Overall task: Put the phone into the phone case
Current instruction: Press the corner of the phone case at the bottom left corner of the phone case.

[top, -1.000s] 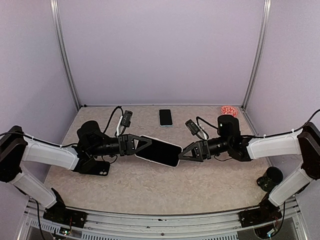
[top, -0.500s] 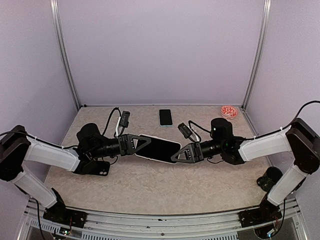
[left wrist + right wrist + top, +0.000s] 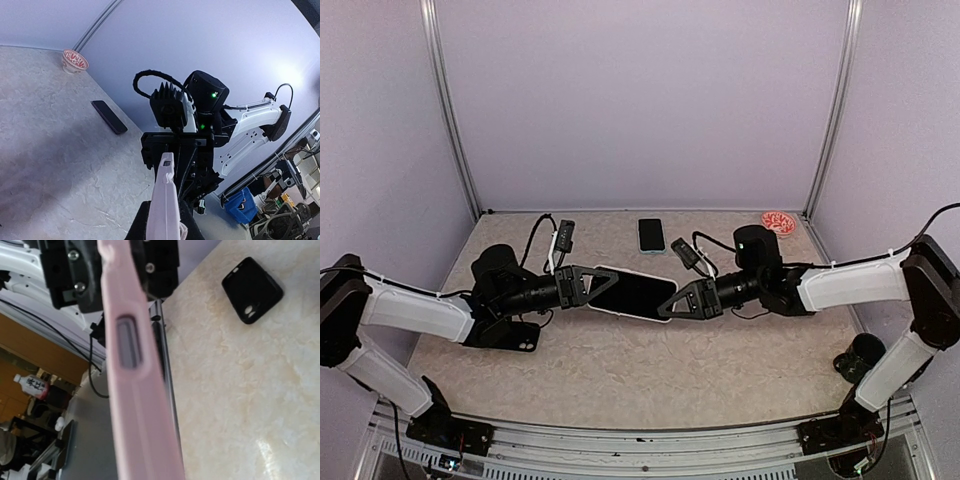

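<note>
Top view: my left claw (image 3: 605,285) clamps the left end of the phone (image 3: 635,295), dark-faced with a pale pink rim, above the table (image 3: 620,380); my right claw (image 3: 670,302), wide a second ago, now pinches the right end. Left wrist view: the pink case (image 3: 164,210) runs edge-on toward the right claw. Right wrist view: its edge shows one oblong button; a black case (image 3: 252,290) lies on the table; the label on a bottle (image 3: 35,386) is unreadable.
</note>
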`<state>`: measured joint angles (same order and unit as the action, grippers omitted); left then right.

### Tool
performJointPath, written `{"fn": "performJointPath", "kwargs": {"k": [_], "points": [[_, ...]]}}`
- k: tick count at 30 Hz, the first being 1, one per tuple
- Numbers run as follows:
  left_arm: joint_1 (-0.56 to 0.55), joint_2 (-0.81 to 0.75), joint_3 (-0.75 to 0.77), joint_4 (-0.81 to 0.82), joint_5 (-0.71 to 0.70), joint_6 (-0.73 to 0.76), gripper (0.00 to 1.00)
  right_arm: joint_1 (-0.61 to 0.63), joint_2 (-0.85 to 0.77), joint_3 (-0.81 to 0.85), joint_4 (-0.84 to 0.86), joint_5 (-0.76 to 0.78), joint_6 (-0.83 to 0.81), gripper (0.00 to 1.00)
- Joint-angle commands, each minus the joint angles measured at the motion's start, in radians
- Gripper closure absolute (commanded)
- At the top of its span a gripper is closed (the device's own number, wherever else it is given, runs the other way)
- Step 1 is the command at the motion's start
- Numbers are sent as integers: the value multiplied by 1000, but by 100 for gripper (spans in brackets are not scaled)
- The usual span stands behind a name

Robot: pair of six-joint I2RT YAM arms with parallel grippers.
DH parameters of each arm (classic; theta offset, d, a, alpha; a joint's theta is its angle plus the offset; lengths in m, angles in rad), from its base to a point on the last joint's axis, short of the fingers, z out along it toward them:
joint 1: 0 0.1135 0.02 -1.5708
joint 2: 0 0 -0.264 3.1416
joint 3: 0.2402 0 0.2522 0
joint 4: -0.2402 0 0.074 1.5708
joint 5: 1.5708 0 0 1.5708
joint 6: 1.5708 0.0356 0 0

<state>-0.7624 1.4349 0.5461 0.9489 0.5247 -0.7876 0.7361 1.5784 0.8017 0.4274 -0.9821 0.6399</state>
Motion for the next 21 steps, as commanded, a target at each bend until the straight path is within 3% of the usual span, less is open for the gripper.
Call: {"fn": "performJointPath", "kwargs": {"k": [1,3,11,15,21], "points": [[-21,-35,26,21,2,52,100,20,-32,46,-185,169,-59,79],[-20,-41,29,6,5,57,100,20,-62,56,-255,191,-115,55],[-13,-66,32,-45,29,63,100,22,-229,34,-465,407,-407,1],[-12,-57,48,-96,38,65,100,34,-381,-107,-352,544,-558,1],[-13,-43,64,-127,44,59,100,55,-576,-259,-169,556,-695,0]]}}
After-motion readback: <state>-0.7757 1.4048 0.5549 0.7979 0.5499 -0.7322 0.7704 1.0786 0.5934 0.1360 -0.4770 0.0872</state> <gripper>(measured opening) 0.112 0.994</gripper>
